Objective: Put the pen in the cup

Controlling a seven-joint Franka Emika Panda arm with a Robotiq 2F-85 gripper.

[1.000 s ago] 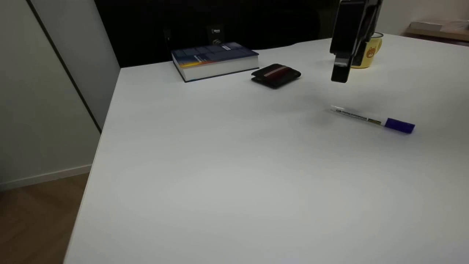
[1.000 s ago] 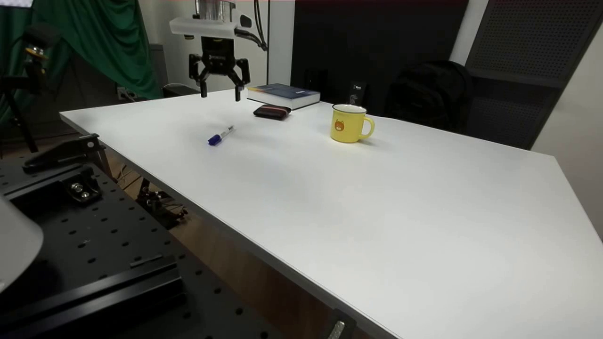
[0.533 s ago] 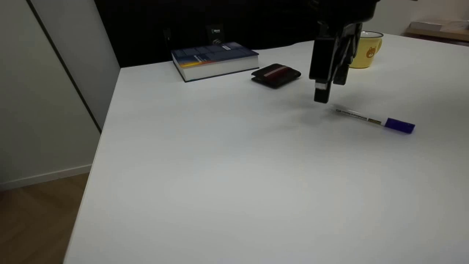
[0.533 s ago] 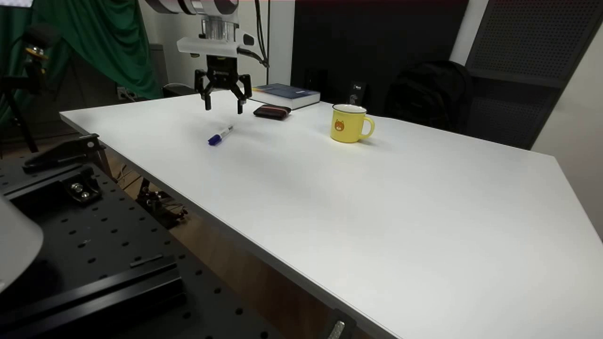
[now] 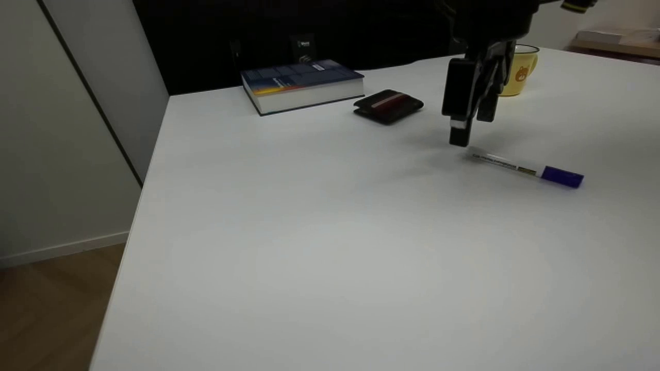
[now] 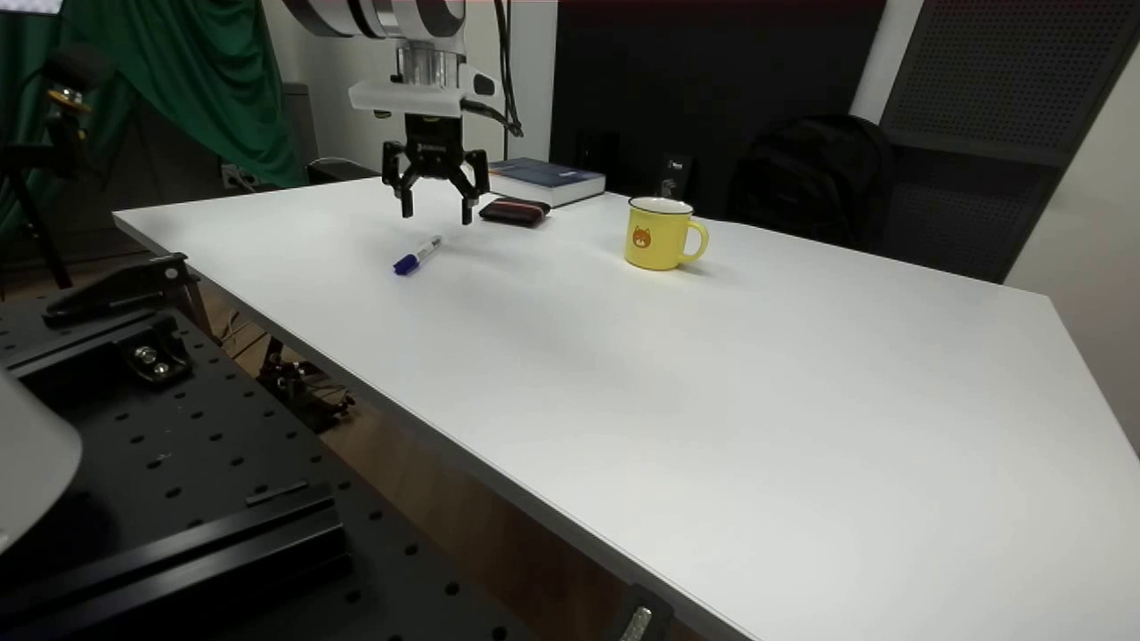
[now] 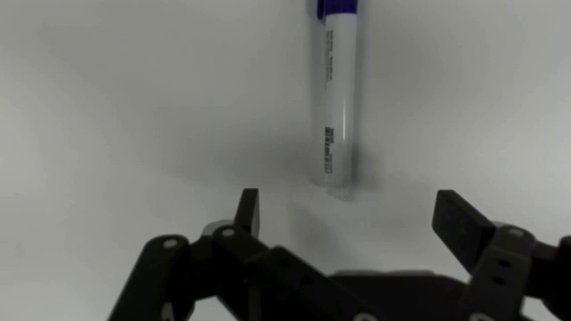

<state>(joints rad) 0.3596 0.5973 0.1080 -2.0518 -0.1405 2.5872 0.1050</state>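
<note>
Moved since the earlier frame: my claw (image 6: 436, 217), lowered toward the table; the things on the white table (image 6: 802, 418) keep their places.
Green curtain (image 6: 187, 89): hangs at the far left of an exterior view, beyond the table.
Pen (image 6: 419, 255): lies on the table, blue cap toward the lower left; in the wrist view its white end points toward the gap between my fingers (image 7: 461, 232).
Claw state: both fingers spread well apart, pointing down above the table near the pen's capless end.
Wallet (image 6: 514, 211): dark, folded, with a red stripe; lies to the right of the pen in an exterior view.
Book (image 6: 548, 181): thick, blue-covered, lying flat just behind the wallet, its left end partly hidden by my claw.
Cup (image 6: 655, 245): yellow mug, upright, handle to the right, well apart from pen and claw.
Backpack (image 6: 810, 178): dark, behind the table, right of the cup.
</note>
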